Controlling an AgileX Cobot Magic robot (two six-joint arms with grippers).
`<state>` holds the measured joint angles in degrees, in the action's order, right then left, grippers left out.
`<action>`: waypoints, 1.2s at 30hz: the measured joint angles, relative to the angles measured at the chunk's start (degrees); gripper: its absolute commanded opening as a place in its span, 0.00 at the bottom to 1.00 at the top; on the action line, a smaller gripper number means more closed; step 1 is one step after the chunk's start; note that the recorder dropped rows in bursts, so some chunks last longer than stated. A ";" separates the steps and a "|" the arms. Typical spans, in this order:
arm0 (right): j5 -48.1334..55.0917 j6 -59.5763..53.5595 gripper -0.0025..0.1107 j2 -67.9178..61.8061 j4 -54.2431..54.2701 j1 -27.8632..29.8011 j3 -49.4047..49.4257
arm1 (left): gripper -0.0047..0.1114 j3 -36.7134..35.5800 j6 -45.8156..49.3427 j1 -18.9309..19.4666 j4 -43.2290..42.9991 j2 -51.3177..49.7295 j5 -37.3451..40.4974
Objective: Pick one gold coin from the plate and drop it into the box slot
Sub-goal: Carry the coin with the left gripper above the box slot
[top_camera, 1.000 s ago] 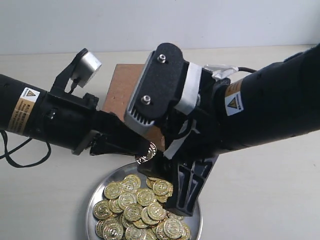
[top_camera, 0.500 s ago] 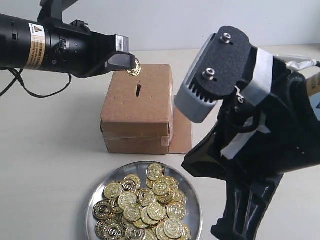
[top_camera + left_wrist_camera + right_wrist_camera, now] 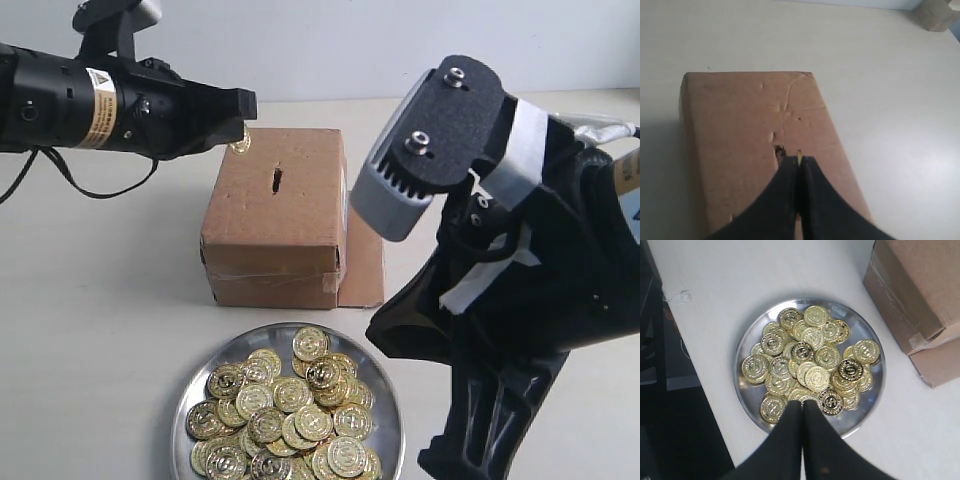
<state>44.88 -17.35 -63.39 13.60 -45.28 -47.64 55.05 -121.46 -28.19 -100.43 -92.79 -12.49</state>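
Note:
The brown cardboard box [image 3: 277, 215] stands mid-table with its dark slot [image 3: 274, 180] on top. My left gripper [image 3: 240, 135] hovers over the box's far left corner, shut on a gold coin [image 3: 240, 140]. In the left wrist view the coin's thin edge [image 3: 799, 158] peeks out between the closed fingers, just beside the slot [image 3: 778, 151]. The silver plate [image 3: 385, 400] heaped with gold coins [image 3: 285, 410] lies in front of the box. My right gripper [image 3: 802, 404] is shut and holds nothing, high above the plate's [image 3: 867, 400] rim.
The box's side flap [image 3: 365, 265] lies flat on the table to its right. The bulky right arm [image 3: 520, 260] fills the right side of the exterior view. A pale wooden block [image 3: 938, 12] sits far off on the table. The table edge [image 3: 700, 400] runs close to the plate.
Moments ago both arms were at the plate; the left has since carried a coin over the box. In the last half second it pulled slightly left, off the slot.

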 measured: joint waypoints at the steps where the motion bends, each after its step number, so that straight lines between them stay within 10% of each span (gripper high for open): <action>1: 0.00 0.00 0.02 0.00 0.00 0.00 0.00 | 0.04 0.33 0.00 -0.45 0.00 -0.36 0.68; 14: 0.22 0.00 0.02 0.10 0.00 0.00 0.00 | 0.04 4.66 2.58 -4.41 0.00 -1.14 11.16; 36: 0.34 0.11 0.02 0.10 0.00 0.00 0.00 | 0.04 4.66 6.88 -4.76 0.24 -1.14 5.36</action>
<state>45.21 -17.24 -63.29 13.60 -45.28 -47.64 59.71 -114.58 -32.94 -100.19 -93.93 -7.13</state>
